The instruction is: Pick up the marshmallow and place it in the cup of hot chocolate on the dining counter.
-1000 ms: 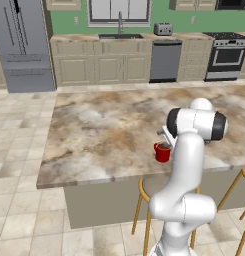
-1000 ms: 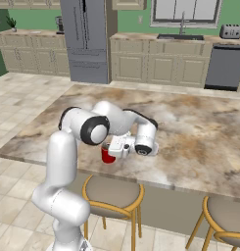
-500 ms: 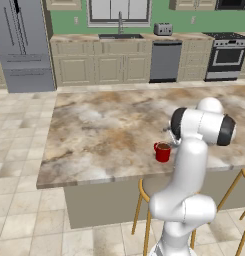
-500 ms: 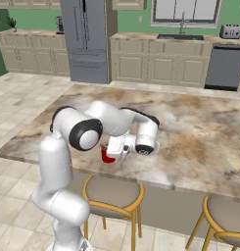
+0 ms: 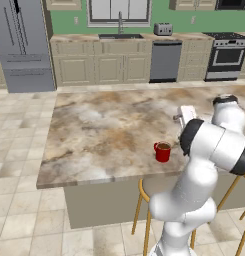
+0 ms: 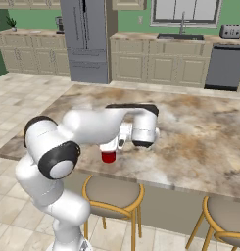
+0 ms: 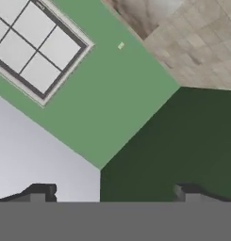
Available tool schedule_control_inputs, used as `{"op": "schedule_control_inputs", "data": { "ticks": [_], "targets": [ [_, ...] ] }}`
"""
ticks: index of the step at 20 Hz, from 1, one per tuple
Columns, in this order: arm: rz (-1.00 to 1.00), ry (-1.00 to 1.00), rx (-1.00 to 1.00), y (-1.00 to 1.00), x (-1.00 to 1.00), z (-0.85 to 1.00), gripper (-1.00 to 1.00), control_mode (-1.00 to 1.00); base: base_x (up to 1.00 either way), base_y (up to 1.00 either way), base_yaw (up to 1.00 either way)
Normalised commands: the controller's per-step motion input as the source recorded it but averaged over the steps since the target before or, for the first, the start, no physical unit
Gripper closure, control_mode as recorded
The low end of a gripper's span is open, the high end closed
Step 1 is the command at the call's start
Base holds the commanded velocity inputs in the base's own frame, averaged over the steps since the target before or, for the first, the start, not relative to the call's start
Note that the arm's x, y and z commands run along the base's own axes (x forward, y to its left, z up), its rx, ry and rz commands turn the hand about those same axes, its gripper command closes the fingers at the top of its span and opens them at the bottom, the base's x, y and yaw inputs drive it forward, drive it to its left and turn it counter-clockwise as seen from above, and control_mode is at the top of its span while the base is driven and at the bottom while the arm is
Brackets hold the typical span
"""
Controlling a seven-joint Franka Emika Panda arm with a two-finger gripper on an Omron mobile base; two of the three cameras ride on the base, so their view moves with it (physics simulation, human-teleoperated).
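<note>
Marshmallow too small to spot, I judge it inside the cup of hot chocolate (image 5: 162, 151) near the desk's (image 5: 104, 130) front edge; end effector (image 7: 112, 193) released, empty; next I withdraw.

cup of hot chocolate (image 5: 162, 151): on dining counter (image 5: 109, 130), near its front edge, toward the right end in the left base view
stools (image 6: 112, 193): tucked under the dining counter's front edge, one just below the cup
arm's hand: over the dining counter, just right of and behind the cup
fridge (image 5: 22, 45): behind the dining counter, far left
sink faucet (image 5: 120, 25): behind the dining counter, right of the fridge
dishwasher (image 5: 165, 61): right of the sink
toaster (image 5: 163, 29): on the back worktop above the dishwasher
stove (image 5: 225, 57): far right, behind the dining counter
</note>
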Motion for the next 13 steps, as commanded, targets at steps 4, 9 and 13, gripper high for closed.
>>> {"op": "schedule_control_inputs", "data": {
  "ticks": [4, 9, 13],
  "targets": [
    [-0.09, -0.33, -0.01, 0.3, -0.6, 0.96, -1.0, -1.0, 0.0, 0.0, 0.0],
    [-0.13, -0.36, -0.01, 0.24, -0.72, 0.89, -1.0, -1.0, 0.0, 0.0, 0.0],
    [-0.14, -0.4, 0.0, 0.08, -0.96, 0.64, -1.0, -1.0, 0.0, 0.0, 0.0]
  ]
}}
